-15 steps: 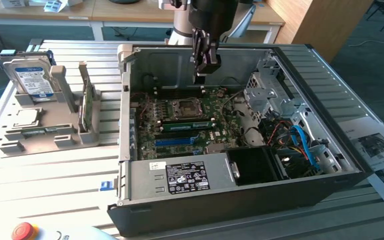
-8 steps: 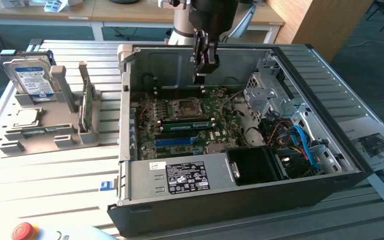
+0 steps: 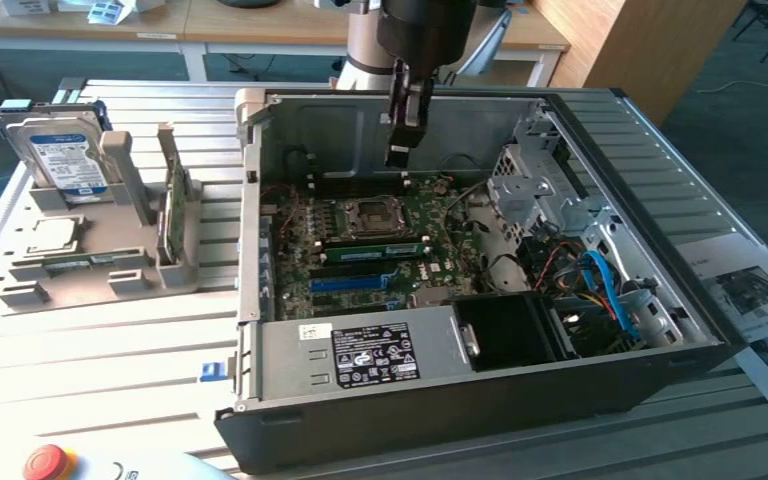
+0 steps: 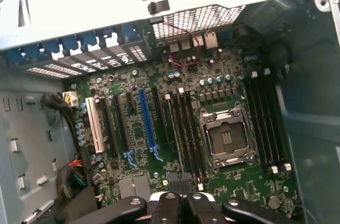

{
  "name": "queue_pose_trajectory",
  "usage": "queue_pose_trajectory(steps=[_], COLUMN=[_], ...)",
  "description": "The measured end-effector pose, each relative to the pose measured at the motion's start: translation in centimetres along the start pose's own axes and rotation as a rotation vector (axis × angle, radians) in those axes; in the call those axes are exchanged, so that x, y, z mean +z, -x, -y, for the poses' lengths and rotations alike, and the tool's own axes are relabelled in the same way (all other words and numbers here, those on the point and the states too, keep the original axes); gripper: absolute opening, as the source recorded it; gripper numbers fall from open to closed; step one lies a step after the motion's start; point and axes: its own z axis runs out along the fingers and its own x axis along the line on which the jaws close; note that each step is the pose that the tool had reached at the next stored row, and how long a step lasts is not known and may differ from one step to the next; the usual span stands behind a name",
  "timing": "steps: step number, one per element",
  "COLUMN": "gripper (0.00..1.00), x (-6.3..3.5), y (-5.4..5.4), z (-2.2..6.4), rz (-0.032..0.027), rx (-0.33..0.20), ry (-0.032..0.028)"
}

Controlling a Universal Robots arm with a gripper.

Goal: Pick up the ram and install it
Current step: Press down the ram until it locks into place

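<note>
Open space is lying above the motherboard (image 3: 371,240) inside the computer case (image 3: 491,380), whose walls are hemming it in. The drive cage (image 3: 544,190) and tangled cables (image 3: 598,290) are crowding the side toward the exterior view's right.

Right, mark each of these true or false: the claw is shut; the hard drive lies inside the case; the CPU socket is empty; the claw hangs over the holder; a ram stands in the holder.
1. The claw is shut. True.
2. The hard drive lies inside the case. False: it stands in the grey holder outside the case, on the exterior view's left.
3. The CPU socket is empty. True.
4. The claw hangs over the holder. False: it hangs over the motherboard inside the open case.
5. A ram stands on edge in the holder. True.
</note>
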Motion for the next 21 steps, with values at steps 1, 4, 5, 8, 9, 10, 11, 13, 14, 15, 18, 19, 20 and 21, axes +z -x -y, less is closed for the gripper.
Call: queue_pose_trajectory(steps=[1,4,5,8,9,10,11,13,14,15,18,19,20,21], gripper=[0.11,0.11,0.11,0.11,0.11,0.11,0.11,0.11,0.11,0.11,0.11,0.11,0.11,0.11], x=[0.0,0.0,0.0,0.0,0.0,0.0,0.0,0.0,0.0,0.0,0.0,0.0,0.0,0.0], y=[0.0,0.0,0.0,0.0,0.0,0.0,0.0,0.0,0.0,0.0,0.0,0.0,0.0,0.0], z=[0.0,0.0,0.0,0.0,0.0,0.0,0.0,0.0,0.0,0.0,0.0,0.0,0.0,0.0], rz=[0.0003,0.0015,0.0019,0.003,0.0033,0.0036,0.0041,0.0048,0.0052,0.0055,0.0065,0.0067,0.007,0.0073], rx=[0.015,0.059,0.075,0.12,0.135,0.15,0.165,0.196,0.211,0.225,0.267,0.282,0.295,0.309], ry=[0.0003,0.0011,0.0014,0.0023,0.0025,0.0028,0.0031,0.0037,0.004,0.0043,0.005,0.0053,0.0055,0.0057])
